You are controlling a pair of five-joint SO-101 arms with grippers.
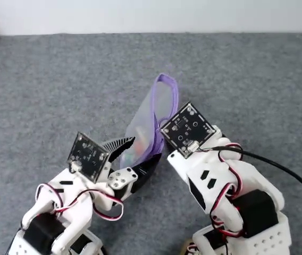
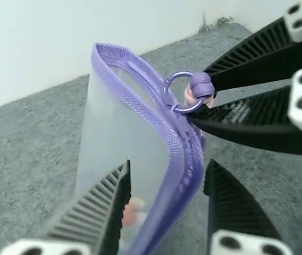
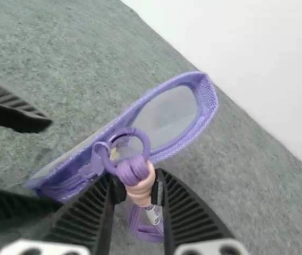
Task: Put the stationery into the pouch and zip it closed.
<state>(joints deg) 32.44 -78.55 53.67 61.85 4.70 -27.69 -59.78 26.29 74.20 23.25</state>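
Note:
A translucent pouch point(image 1: 153, 114) with a purple zipper edge stands tilted up off the grey mat between my two arms. My left gripper point(image 2: 168, 175) is part open around its lower end, one ribbed finger on each side of the pouch point(image 2: 119, 133). My right gripper point(image 3: 136, 183) is shut on the zipper pull point(image 3: 132, 167), a purple ring with a knotted cord and a pink bead, partway along the pouch point(image 3: 167, 114). From the left wrist, that right gripper point(image 2: 200, 101) pinches the pull point(image 2: 180, 91). Pink and orange stationery point(image 1: 140, 143) shows through the pouch wall near its lower end.
The grey felt mat point(image 1: 60, 79) covers the table out to a white wall point(image 1: 151, 16) at the back. A black cable point(image 1: 289, 175) runs off the right arm toward the right edge. Open mat lies on the left and far side.

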